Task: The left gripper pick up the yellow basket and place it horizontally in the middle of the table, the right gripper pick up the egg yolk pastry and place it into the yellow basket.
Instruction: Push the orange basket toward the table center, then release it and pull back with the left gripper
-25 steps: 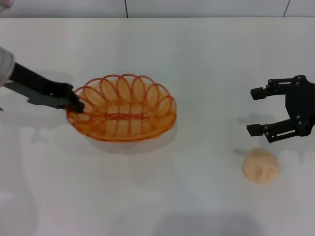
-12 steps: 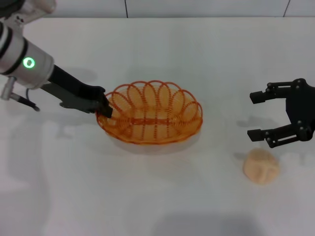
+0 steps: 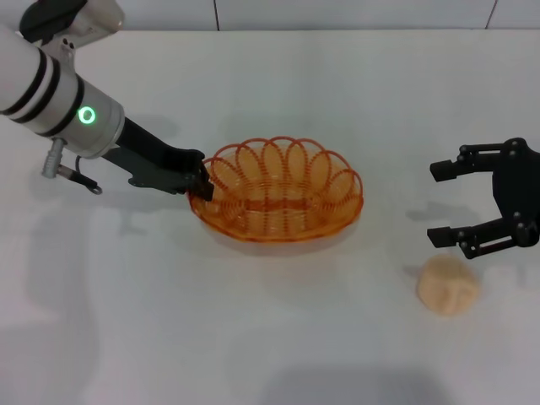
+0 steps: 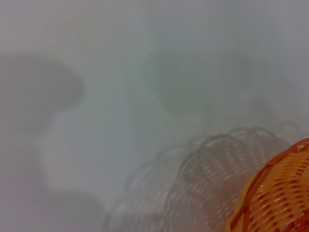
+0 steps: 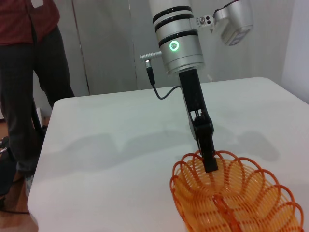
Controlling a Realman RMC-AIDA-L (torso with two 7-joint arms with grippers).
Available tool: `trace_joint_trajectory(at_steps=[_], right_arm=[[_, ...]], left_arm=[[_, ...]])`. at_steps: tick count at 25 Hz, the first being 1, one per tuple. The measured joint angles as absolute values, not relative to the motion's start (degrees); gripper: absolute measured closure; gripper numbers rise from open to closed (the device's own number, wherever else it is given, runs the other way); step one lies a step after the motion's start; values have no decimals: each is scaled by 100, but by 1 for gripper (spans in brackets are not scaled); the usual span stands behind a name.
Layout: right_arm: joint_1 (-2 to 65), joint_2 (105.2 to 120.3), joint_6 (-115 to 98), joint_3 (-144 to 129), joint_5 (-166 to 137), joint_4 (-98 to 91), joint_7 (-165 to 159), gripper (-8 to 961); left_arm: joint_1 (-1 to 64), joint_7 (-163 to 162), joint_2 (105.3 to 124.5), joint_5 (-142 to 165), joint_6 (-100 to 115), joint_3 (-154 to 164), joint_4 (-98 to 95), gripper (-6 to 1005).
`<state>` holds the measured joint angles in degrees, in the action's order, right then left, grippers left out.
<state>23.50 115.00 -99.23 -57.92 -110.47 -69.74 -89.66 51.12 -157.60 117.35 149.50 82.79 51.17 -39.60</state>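
Note:
The yellow basket (image 3: 278, 198) hangs just above the white table (image 3: 270, 93) near its middle, lengthwise left to right, with its shadow beneath. My left gripper (image 3: 201, 181) is shut on the basket's left rim. The basket also shows in the right wrist view (image 5: 236, 195) with the left gripper (image 5: 208, 162) clamped on its rim, and in the left wrist view (image 4: 277, 198). My right gripper (image 3: 445, 202) is open and empty at the right, just beyond the egg yolk pastry (image 3: 447, 285), which lies on the table near the front right.
A person (image 5: 31, 72) in dark trousers stands beside the table's far end in the right wrist view. A wall with dark seams (image 3: 215, 13) runs behind the table's back edge.
My left gripper has carried the basket to the right, toward the table's middle. The right gripper and the pastry have stayed where they were.

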Motion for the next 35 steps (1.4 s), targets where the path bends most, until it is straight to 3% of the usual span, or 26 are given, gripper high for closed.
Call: trace_joint_trajectory(at_steps=[14, 35], right_arm=[[2291, 11478, -9994, -5792, -11063, -6988, -8875, 97], [2244, 11496, -9993, -5792, -11064, -6996, -8877, 97]], left_arm=[[5161, -15744, 11876, 14928, 8017, 5115, -3815, 821], [5119, -15663, 11891, 14887, 7989, 5322, -3620, 776]])
